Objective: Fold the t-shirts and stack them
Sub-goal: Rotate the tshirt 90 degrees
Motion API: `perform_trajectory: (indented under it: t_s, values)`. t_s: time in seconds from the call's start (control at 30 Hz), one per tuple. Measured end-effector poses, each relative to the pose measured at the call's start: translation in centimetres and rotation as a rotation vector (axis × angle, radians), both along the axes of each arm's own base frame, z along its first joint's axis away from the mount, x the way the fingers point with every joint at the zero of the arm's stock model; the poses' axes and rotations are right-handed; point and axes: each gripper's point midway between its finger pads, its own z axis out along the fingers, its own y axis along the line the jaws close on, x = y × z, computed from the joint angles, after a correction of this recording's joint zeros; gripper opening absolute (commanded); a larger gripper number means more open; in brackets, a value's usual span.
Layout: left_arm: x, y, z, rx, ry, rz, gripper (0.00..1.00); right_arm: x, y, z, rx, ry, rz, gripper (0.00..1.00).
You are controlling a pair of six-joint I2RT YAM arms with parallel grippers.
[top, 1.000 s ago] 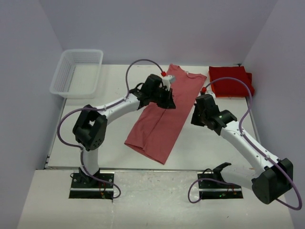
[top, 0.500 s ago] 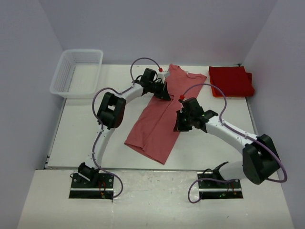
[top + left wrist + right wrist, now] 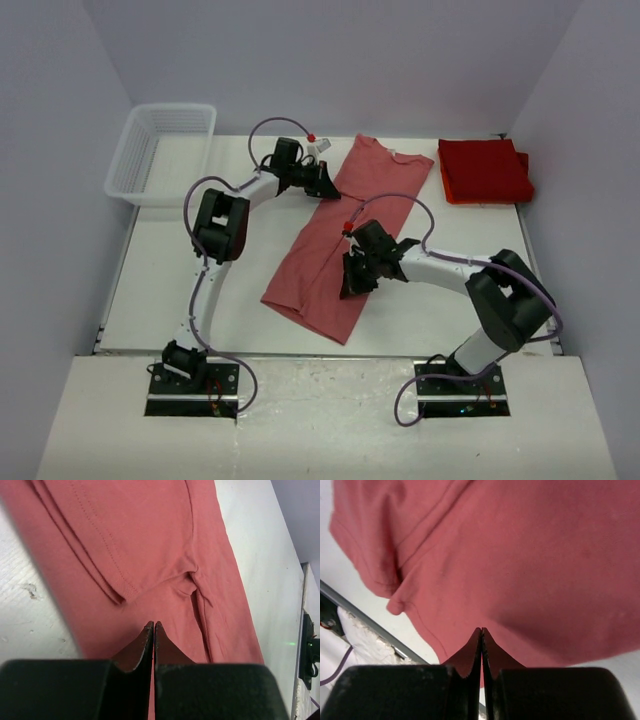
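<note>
Your left end effector [image 3: 154, 625] and right end effector [image 3: 481, 630] are both clenched, no cloth seen betw. the fingers. The salmon t-shirt [image 3: 320, 250] lies lengthwise on the worktop [image 3: 200, 290], w/ the left tips by its sleeve and the right at its lower right edge. The red folded stack [image 3: 485, 170] sits back right. Risk: go in clenched and you'll shove & bunch the cloth, not pinch it. Uneven grabs would skew the fold.

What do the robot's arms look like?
Each arm has white tubes and chunky black joints. The left arm and right arm both carry a thin purple cable looping along them and a tiny red knob near the wrist. The left gripper and right gripper are black, with pointed wedge tips.
</note>
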Motion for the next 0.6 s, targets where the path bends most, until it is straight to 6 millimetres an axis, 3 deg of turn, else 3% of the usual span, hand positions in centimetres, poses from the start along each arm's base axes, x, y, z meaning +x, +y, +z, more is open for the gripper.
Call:
perform_trajectory:
  t_s: [0.17, 0.43, 0.6]
  values:
    - [-0.1, 0.2, -0.4, -0.003, 0.029, 0.013, 0.00, -1.2, 0.6, -1.9, -0.035, 0.055, 0.010, 0.00]
    - [-0.4, 1.1, -2.5, 0.003, 0.114, 0.072, 0.00, -0.3, -0.4, -2.7, -0.138, 0.051, -0.105, 0.00]
    - [-0.8, 1.8, -2.7, 0.008, 0.127, 0.109, 0.00, 0.1, -0.9, -2.8, -0.190, 0.058, -0.187, 0.00]
